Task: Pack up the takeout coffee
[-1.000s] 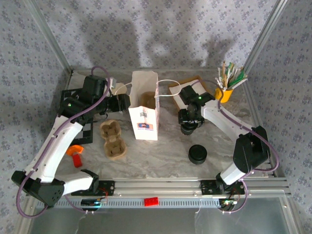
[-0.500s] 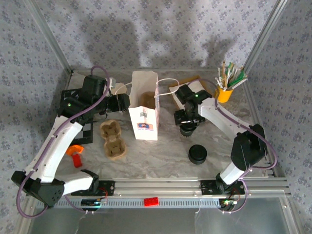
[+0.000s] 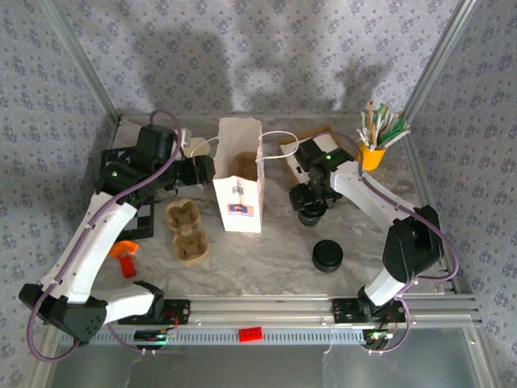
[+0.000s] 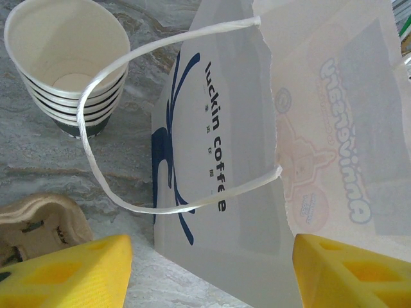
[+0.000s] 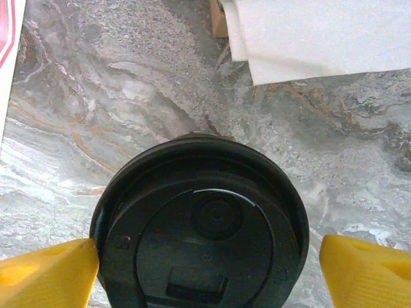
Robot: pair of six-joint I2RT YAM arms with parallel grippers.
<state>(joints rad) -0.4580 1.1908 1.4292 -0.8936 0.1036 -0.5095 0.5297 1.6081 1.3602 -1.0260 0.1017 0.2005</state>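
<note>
Nearest, one red block (image 3: 250, 333) sits on the front rail. Behind it on the tabletop (image 3: 266, 242) stand one low stack of black lids (image 3: 327, 255), one orange piece (image 3: 125, 255) to the left, and one pile of pulp trays (image 3: 187, 230) with two empty wells facing up. How many trays are nested I cannot tell.

The takeout coffee (image 5: 202, 237) is a single cup, of which the wrist view shows just its black lid. It stands on the bare tabletop between the lid stack and the bag, not in a tray. The right pincer (image 3: 310, 206) hangs over it, spread wide astride the lid. One finger (image 5: 48, 269) meets the rim and the other (image 5: 366, 266) stands just off it.

The step in hand looks to be the grasp. The next move calls for closing squarely on the cup, lifting it upright and lowering it through the bag's open mouth without tipping.

One white paper bag (image 3: 240, 190) stands upright to the cup's left. The left pincer (image 4: 212, 276) is wide and empty, with the bag's side and string handle just ahead of it, well placed to steady the bag.

Beyond are one stack of lidless cups (image 4: 67, 70) showing five or six rims, one pile of napkins (image 3: 311, 145), and one yellow holder (image 3: 373, 153) of stirrers too fine to count.
</note>
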